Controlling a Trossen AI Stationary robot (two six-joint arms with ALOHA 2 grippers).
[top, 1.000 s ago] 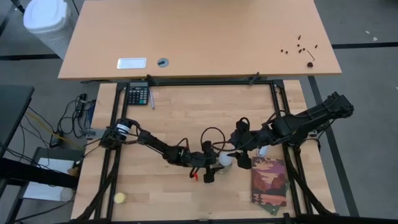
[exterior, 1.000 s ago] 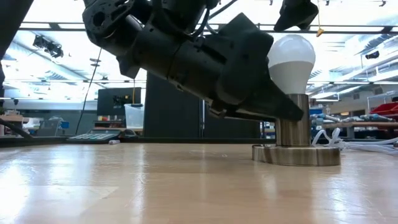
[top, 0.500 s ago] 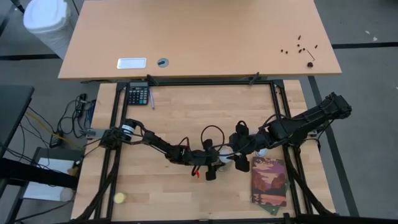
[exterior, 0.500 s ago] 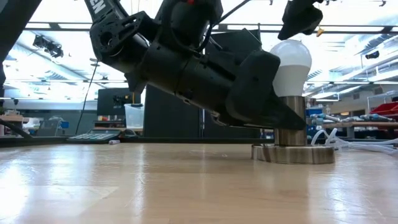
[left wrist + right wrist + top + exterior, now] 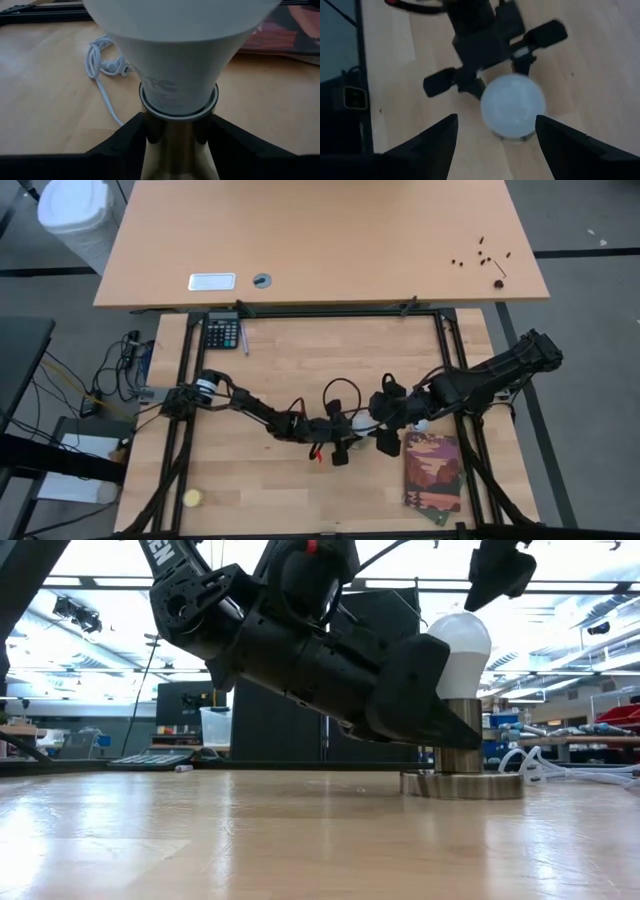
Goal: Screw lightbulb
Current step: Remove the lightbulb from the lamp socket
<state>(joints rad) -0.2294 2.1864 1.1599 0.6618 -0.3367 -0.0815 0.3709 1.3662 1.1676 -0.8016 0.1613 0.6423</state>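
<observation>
the lightbulb (image 5: 458, 655) stands upright in the socket (image 5: 461, 762) on the table (image 5: 250, 840). the left gripper (image 5: 177, 131) brackets the socket stem, whether clamped i cannot tell. the right gripper (image 5: 495, 131) hangs above the bulb, jaws wide and empty.

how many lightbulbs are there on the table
1. The lightbulb stands upright in the metal socket near the table's middle front, between both arms. No other shows, though the arms could hide one.

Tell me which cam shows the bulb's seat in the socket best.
Left wrist view: the lightbulb fills the frame, its neck sitting in the brass socket rim. Low view shows the bulb upright from the side, partly behind the left arm. Right wrist view shows only its dome from above. High view: nearly hidden by the arms.
</observation>
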